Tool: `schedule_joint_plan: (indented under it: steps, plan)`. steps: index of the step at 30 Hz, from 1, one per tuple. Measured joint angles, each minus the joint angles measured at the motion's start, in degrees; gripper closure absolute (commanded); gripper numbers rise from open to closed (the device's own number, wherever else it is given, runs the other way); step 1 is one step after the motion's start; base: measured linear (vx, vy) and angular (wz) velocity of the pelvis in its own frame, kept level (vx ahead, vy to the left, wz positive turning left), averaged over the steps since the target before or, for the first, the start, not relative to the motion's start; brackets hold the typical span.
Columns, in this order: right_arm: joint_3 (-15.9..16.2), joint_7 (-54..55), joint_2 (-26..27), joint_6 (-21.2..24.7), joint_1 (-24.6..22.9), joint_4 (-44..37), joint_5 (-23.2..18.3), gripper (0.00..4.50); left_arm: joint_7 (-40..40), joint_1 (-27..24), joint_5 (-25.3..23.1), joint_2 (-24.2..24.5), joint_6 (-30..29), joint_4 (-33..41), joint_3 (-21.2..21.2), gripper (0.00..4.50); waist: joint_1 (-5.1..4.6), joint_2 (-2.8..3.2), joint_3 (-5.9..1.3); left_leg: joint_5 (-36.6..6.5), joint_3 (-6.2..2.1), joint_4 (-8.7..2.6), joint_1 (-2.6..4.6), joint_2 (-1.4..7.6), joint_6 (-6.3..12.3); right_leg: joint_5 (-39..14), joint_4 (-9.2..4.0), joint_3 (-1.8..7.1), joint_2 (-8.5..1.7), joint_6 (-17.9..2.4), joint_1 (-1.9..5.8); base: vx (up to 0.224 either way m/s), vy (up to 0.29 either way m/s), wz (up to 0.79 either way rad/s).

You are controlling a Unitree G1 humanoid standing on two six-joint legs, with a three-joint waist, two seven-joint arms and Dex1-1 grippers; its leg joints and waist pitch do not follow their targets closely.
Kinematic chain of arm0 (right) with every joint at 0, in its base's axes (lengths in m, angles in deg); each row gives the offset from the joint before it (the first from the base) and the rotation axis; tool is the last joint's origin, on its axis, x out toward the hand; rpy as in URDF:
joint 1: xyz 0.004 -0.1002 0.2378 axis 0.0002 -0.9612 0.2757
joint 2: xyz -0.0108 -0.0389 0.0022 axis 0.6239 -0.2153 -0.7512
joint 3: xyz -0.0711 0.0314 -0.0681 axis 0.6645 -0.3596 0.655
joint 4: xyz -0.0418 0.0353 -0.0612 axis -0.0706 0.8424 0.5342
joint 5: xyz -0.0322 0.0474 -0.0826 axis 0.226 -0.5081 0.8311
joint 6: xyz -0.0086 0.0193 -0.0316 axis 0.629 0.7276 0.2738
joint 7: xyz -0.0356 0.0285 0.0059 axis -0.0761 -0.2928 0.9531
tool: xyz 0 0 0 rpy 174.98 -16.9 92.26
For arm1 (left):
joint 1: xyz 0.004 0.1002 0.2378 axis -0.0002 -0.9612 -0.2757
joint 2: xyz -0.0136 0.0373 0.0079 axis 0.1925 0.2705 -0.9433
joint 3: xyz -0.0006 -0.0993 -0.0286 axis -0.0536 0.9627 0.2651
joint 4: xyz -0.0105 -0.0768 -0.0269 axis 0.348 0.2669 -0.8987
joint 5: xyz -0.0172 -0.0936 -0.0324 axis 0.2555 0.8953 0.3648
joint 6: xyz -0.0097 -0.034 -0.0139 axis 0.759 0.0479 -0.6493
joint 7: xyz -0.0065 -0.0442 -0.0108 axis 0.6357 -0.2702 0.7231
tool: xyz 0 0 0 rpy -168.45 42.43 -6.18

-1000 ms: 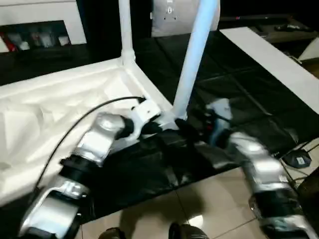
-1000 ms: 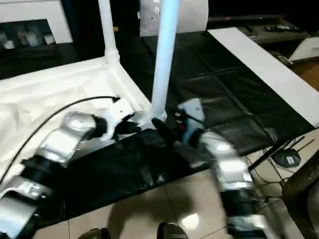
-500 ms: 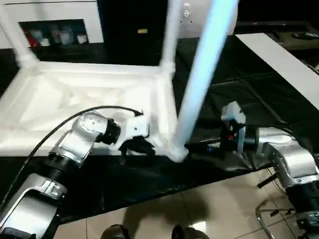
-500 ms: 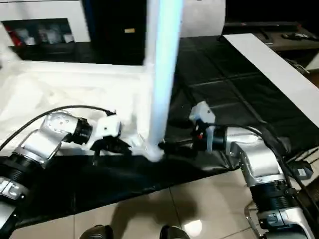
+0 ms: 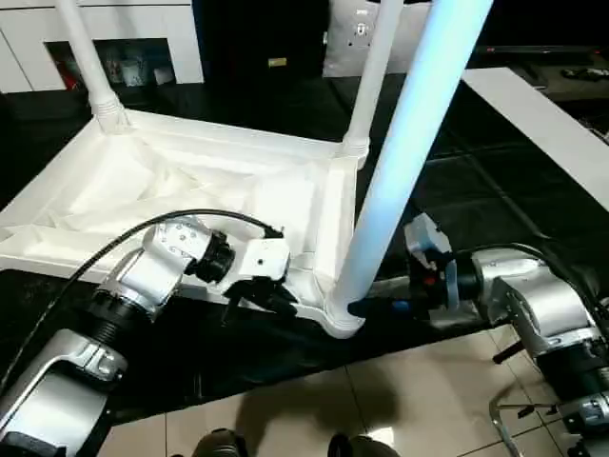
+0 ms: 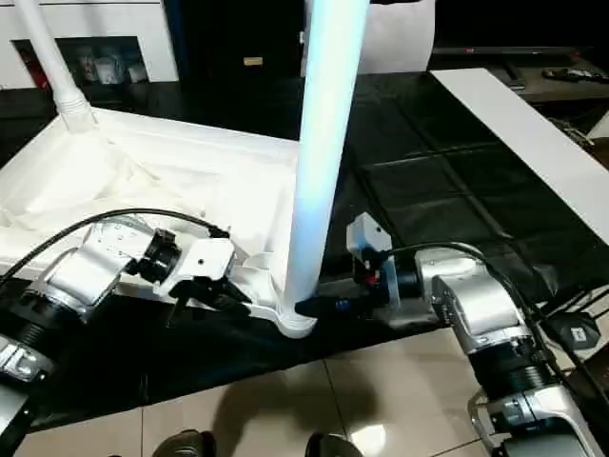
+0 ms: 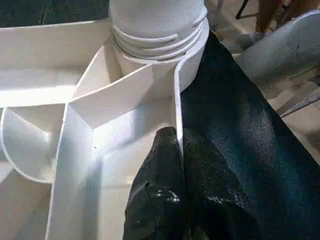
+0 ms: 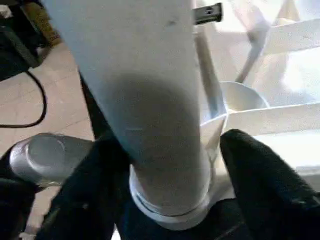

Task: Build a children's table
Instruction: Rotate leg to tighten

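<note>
Nearly there: three legs (image 5: 366,95) seen upright in upturned top (image 5: 190,181), fourth corner hidden. Left tool (image 5: 285,303) pinching top's rim; right tool (image 5: 366,307) spread wide around near leg's (image 5: 409,162) base.

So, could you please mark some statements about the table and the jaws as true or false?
1. The table top lies upside down, ribbed underside up. True.
2. The left gripper pinches the thin rim of the top beside the nearest leg. True.
3. The right gripper is shut on the flat white board. False: its jaws stand on either side of the nearest leg's base.
4. Only one leg stands in the top. False: at least three are upright.
</note>
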Motion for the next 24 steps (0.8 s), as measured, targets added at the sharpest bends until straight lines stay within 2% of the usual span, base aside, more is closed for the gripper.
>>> schedule_joint_plan:
  steps: [3, 6, 9, 14, 21, 24]
  plan:
    - [0.74, -0.44, 0.28, 0.01, 0.03, 0.0, 0.0, 1.72, 0.24, 0.04, -0.07, -0.04, 0.24, 0.0, -0.07, 4.5, 0.03, -0.01, 0.0, 0.0, 0.0, 0.01, 0.0, 0.01, 0.0, -0.01, 0.02, 0.0, 0.0, 0.01, 0.0, 0.0, 0.0, 0.0]
    - [1.3, -0.91, 1.35, 0.0, 0.03, 0.0, 0.0, 2.14, 0.77, 0.24, -0.09, -0.11, 0.37, 0.0, -0.15, 4.5, 0.07, -0.02, -0.01, 0.0, 0.0, 0.04, -0.01, 0.01, 0.0, -0.01, 0.03, 0.0, 0.0, 0.01, 0.0, 0.0, 0.0, 0.0]
    - [1.33, -0.97, 1.39, -0.07, 0.04, -0.01, 0.06, 2.32, 0.92, 0.41, -0.15, -0.09, 0.42, -0.01, -0.4, 4.5, 0.09, -0.07, -0.04, 0.0, 0.0, 0.09, -0.01, 0.01, 0.0, 0.0, 0.05, 0.0, -0.01, 0.01, 0.0, 0.0, 0.0, 0.0]
    - [1.33, -0.92, 1.35, 0.26, 0.02, -0.24, 0.05, 2.43, 0.92, 0.43, -0.17, -0.07, 0.52, -0.01, -0.39, 4.5, 0.09, -0.08, -0.05, 0.0, 0.0, 0.1, -0.02, 0.01, 0.0, -0.01, 0.07, 0.0, -0.01, 0.01, 0.0, 0.0, 0.0, 0.0]
    - [-0.53, 4.16, 2.92, 5.15, -2.67, -4.9, -0.74, 2.44, -0.63, -0.69, 0.96, -0.66, -8.83, 2.52, 1.36, 4.5, -0.2, -0.07, -0.05, 0.0, 0.01, 0.1, 0.11, 0.02, -0.02, -0.01, 0.12, 0.02, -0.01, 0.02, 0.04, 0.0, 0.0, 0.0]
    - [-1.78, 11.45, 5.87, 6.51, -3.41, -5.47, 0.34, 2.44, -5.28, -1.49, 0.3, -1.1, -12.89, 3.1, 3.14, 4.5, -1.0, -0.06, -0.06, 0.06, 0.02, 0.11, 0.24, 0.02, -0.11, -0.12, 0.15, 0.05, 0.01, 0.24, 0.06, 0.0, 0.0, 0.0]
